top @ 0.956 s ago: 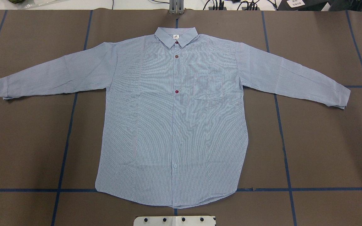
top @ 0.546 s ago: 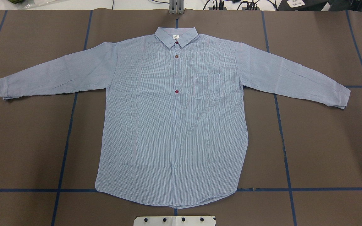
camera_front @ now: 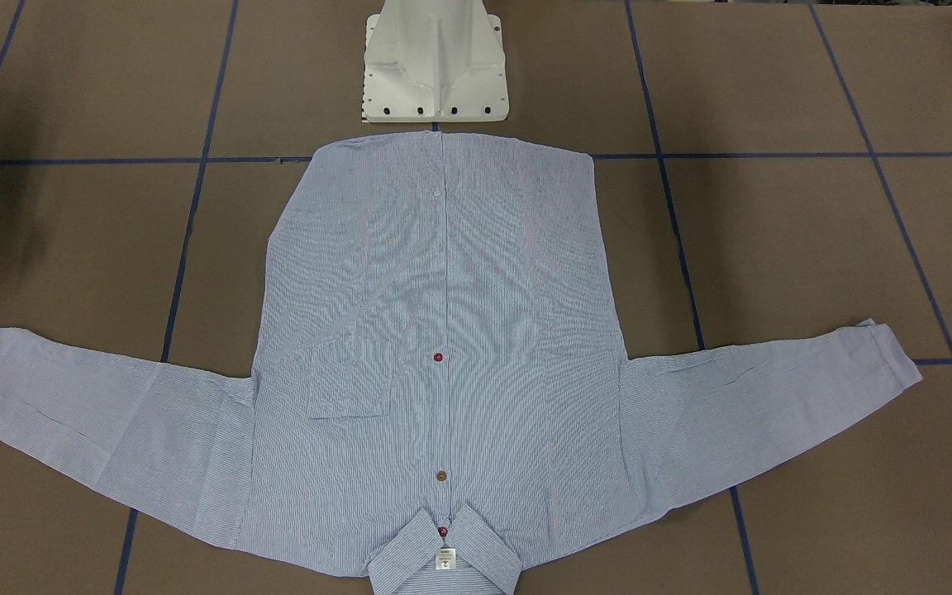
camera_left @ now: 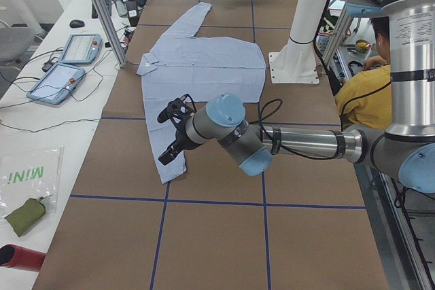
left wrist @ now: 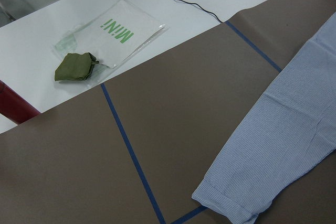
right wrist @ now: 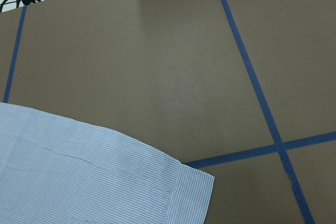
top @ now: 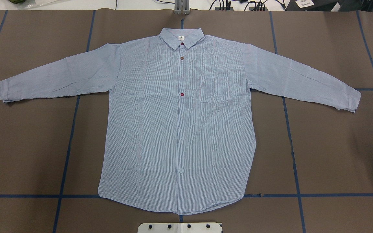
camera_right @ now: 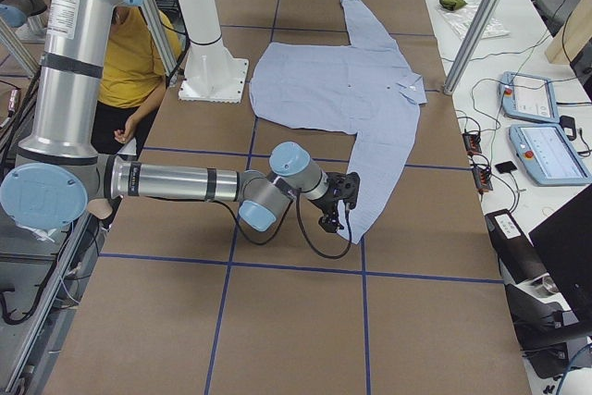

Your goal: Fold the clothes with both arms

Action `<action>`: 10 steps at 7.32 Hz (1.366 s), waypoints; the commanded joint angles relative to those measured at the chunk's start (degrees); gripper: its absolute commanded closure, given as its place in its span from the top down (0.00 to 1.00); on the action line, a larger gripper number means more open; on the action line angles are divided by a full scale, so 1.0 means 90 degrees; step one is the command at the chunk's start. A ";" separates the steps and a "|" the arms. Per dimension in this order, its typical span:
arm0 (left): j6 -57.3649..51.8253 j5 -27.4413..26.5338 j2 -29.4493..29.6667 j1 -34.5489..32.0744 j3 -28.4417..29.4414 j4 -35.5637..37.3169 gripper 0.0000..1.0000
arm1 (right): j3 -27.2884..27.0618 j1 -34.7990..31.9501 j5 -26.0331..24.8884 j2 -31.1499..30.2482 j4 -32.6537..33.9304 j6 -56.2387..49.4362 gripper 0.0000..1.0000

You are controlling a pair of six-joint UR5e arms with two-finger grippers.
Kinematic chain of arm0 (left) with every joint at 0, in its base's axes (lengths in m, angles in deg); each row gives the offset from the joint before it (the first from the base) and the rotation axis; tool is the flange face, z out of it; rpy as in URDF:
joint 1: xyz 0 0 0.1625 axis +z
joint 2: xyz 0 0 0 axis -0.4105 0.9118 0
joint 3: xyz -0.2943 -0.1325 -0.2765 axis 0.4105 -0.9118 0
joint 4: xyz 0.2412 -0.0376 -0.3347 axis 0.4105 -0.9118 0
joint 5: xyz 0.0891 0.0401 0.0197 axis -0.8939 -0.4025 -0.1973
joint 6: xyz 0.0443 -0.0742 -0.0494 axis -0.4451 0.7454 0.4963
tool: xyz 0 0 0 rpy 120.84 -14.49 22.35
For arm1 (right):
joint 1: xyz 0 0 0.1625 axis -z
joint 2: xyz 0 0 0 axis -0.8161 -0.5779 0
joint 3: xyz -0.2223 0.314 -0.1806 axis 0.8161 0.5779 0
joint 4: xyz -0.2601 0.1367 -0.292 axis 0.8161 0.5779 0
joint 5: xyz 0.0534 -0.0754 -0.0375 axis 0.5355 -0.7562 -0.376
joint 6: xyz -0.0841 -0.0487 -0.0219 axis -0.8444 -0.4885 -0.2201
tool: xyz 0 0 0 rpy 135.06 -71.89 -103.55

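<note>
Just one shirt (top: 180, 129), two arms (camera_left: 285, 140).

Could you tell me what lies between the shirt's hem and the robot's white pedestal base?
Only a narrow strip of bare brown table cover separates the shirt from the pedestal base; this shows in the front-facing view.

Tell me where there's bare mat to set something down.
Bare mat lies on both sides of the shirt body, below each sleeve, and beyond both cuffs. It is crowded at the hem, which nearly touches the white base.
</note>
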 commanded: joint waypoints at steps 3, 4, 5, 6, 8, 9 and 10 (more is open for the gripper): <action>0.0000 0.0000 -0.0004 0.0000 -0.0007 0.0000 1.00 | 0.0785 0.1335 -0.1701 0.0000 -0.1244 0.1152 0.85; 0.0000 0.0000 -0.0004 0.0000 -0.0017 0.0000 1.00 | 0.0834 0.1549 -0.1926 0.0010 -0.1245 0.1201 0.77; 0.0000 0.0000 -0.0013 0.0000 -0.0017 0.0000 1.00 | 0.0834 0.1755 -0.2170 0.0000 -0.1235 0.1201 0.73; 0.0000 0.0000 -0.0004 0.0000 -0.0026 0.0000 1.00 | 0.0873 0.1950 -0.2405 0.0000 -0.1235 0.1201 0.73; 0.0000 0.0000 -0.0013 0.0000 -0.0026 0.0000 1.00 | 0.1107 0.2224 -0.2786 0.0010 -0.1245 0.1201 0.73; 0.0000 0.0000 -0.0004 0.0000 -0.0026 0.0000 1.00 | 0.1108 0.2283 -0.2817 0.0010 -0.1245 0.1201 0.72; 0.0000 0.0000 -0.0013 0.0000 -0.0026 0.0000 1.00 | 0.1108 0.2371 -0.2923 0.0010 -0.1245 0.1211 0.69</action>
